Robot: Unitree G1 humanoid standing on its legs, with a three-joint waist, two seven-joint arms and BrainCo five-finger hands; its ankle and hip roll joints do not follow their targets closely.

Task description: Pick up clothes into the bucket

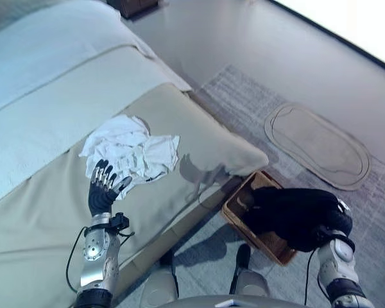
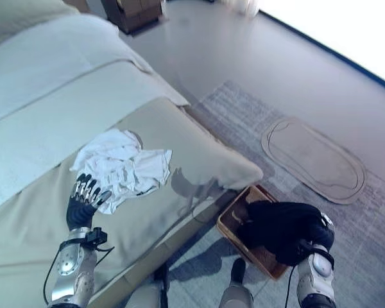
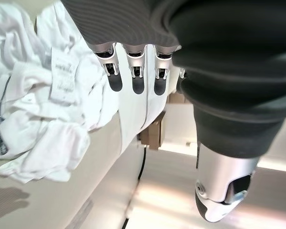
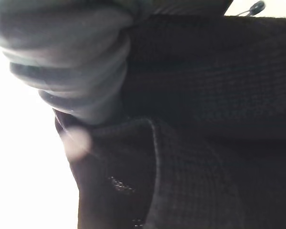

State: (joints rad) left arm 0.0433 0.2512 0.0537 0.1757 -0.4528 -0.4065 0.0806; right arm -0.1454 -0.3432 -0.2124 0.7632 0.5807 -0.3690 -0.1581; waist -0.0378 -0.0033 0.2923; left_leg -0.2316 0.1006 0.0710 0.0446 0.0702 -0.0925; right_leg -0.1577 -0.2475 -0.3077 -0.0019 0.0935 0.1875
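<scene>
Left eye view: a crumpled white garment [image 1: 133,151] lies on the beige cover of the bed [image 1: 45,212], near the bed's long floor-side edge and short of its rounded corner. The left hand [image 1: 103,187] is raised over the cover just beside the garment's near edge, fingers straight and spread, holding nothing; whether the fingertips touch the cloth cannot be told. On the grey rug [image 1: 256,109] below the bed's corner stands a brown woven basket [image 1: 239,206], close against the bed's side. A black garment [image 1: 295,215] is bunched over the basket's far half and spills past its rim, held by the right hand, whose black back and a silver finger joint show beside it. An oval beige mat [image 1: 317,146] lies on the rug, well apart from the basket. Right eye view: the same layout, with the white garment [image 2: 122,167] on the cover and the black garment [image 2: 282,231] over the basket [image 2: 234,221]. Left wrist view: the left hand's fingers [image 3: 136,71] are extended in a row and grip nothing, with the white garment [image 3: 38,109] lying beyond them on the cover. Right wrist view: dark knitted cloth of the black garment [image 4: 205,119] lies right against the camera beside the hand's ribbed cover [image 4: 66,62]; whether the right hand's fingers are closed cannot be told.
</scene>
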